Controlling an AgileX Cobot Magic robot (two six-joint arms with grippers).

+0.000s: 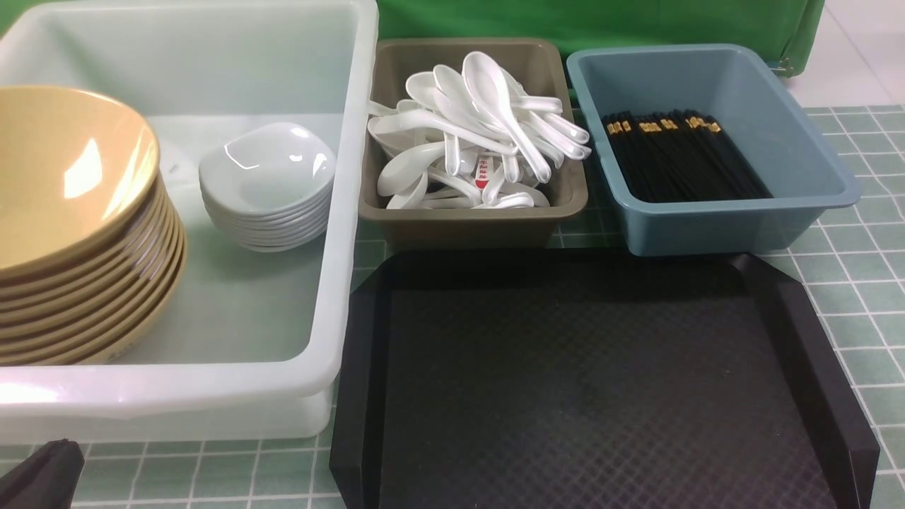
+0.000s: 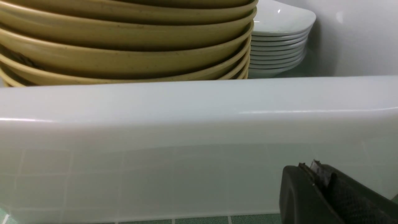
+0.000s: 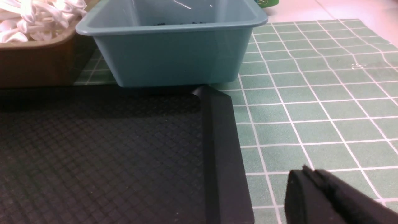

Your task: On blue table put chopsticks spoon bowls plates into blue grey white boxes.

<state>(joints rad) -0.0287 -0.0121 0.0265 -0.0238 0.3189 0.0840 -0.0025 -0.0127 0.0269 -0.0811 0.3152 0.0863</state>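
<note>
A stack of tan bowls (image 1: 71, 233) and a stack of small white plates (image 1: 269, 187) sit in the large white box (image 1: 212, 389); both stacks show in the left wrist view, bowls (image 2: 124, 46) and plates (image 2: 279, 37). White spoons (image 1: 481, 127) fill the grey-brown box (image 1: 466, 223). Black chopsticks (image 1: 679, 162) lie in the blue box (image 1: 735, 226). My left gripper (image 2: 311, 169) is shut and empty, low before the white box's front wall (image 2: 186, 140); its tip shows at the front view's corner (image 1: 42, 470). My right gripper (image 3: 306, 172) is shut and empty above the blue table (image 3: 311, 109).
A black textured tray (image 1: 594, 382) lies in front of the grey and blue boxes, its corner beside my right gripper (image 3: 217, 140). A green backdrop stands behind the boxes. Teal grid table (image 1: 862, 283) shows right of the tray.
</note>
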